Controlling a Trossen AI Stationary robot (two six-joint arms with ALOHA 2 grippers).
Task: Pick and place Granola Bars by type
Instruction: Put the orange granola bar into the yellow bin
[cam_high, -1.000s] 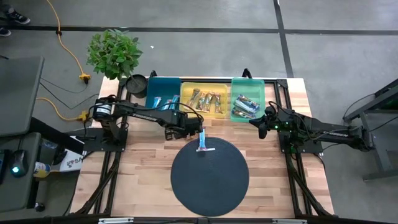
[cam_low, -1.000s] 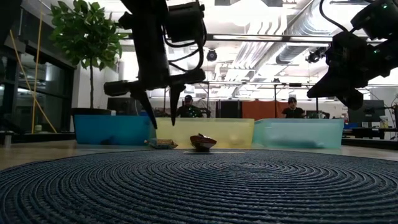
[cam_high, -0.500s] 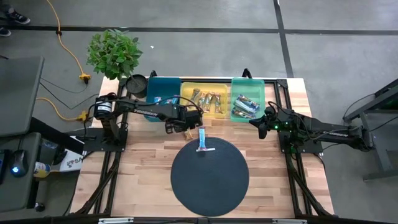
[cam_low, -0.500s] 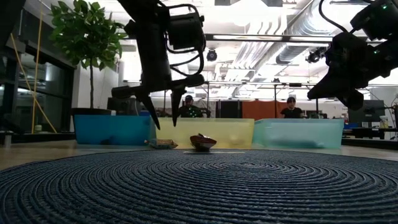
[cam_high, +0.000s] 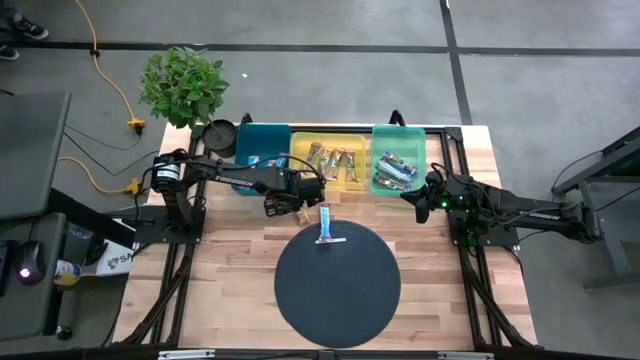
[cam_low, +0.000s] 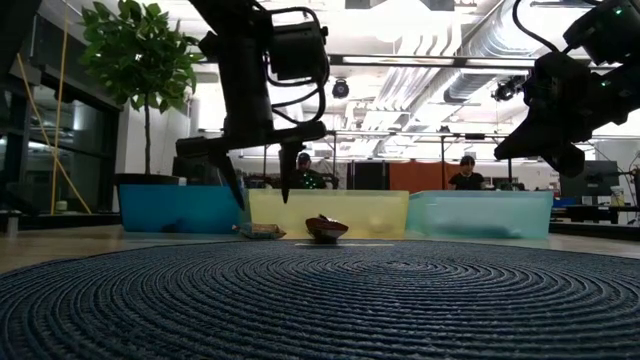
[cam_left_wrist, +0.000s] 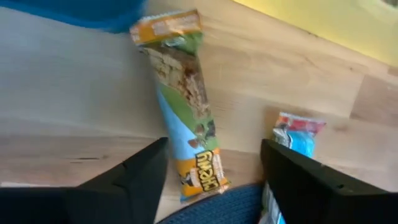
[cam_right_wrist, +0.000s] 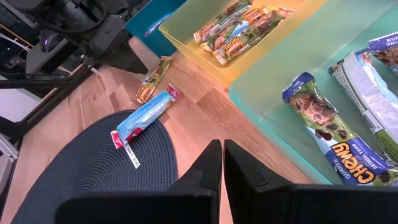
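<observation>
A tan and green granola bar (cam_left_wrist: 183, 112) lies flat on the wood near the yellow tray (cam_high: 330, 155). My left gripper (cam_left_wrist: 214, 155) hangs open above it, pointing steeply down, a finger on either side and clear of the wrapper. A blue granola bar (cam_high: 325, 225) lies beside it, half on the round dark mat (cam_high: 337, 282). More bars lie in the blue tray (cam_high: 262, 147), the yellow tray and the green tray (cam_high: 397, 160). My right gripper (cam_high: 422, 205) waits shut by the green tray's near right corner.
The three trays stand side by side along the far edge. A potted plant (cam_high: 183, 88) and a black pot (cam_high: 220, 135) stand at the far left corner. Bare wood lies on either side of the mat. People sit in the room beyond the table.
My left gripper has shifted a little toward the far edge, over the tan bar, and then its fingers have spread wider. The bars have not moved.
</observation>
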